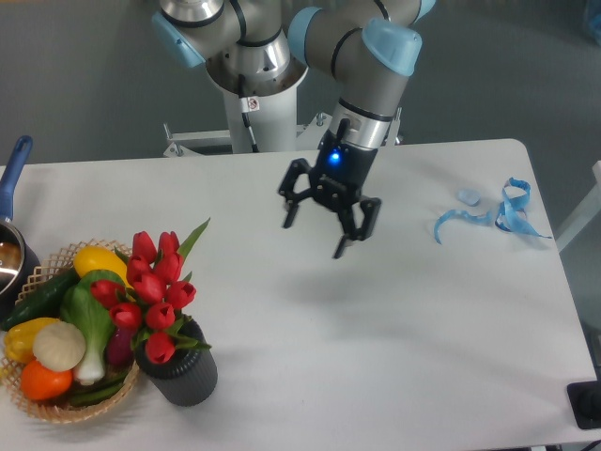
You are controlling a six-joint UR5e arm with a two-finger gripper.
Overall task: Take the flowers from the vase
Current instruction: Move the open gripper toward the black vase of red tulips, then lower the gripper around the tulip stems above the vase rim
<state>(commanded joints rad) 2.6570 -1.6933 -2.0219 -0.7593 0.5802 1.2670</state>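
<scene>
The gripper (315, 231) hangs above the white table (413, 338) near frame centre, tilted toward the lower left, with its two black fingers (344, 241) spread apart and nothing between them. A blue light shows on the wrist just above the finger assembly. The arm reaches down from the top of the frame, grey tube sections joined by light blue caps.

The flowers (150, 287), a bunch of red tulips with green leaves, stand in the vase (180, 371) at the lower left of the frame. One long leaf points up and to the right above the blooms. The vase is a short, dark, ribbed cylinder standing upright on the table, well apart from the gripper. Its left side is just beside the wicker basket (66, 411); contact between them cannot be confirmed.

The basket sits at the lower left edge and holds a yellow pepper (99, 260), a green leafy vegetable with a white stalk (91, 319), a cucumber (38, 298), an orange fruit (45, 381) and a pale round item (58, 345).

A saucepan with a blue handle (15, 169) is cut off by the left edge.

Blue ribbon scraps (498, 214) lie on the table at the right, near the far edge
</scene>
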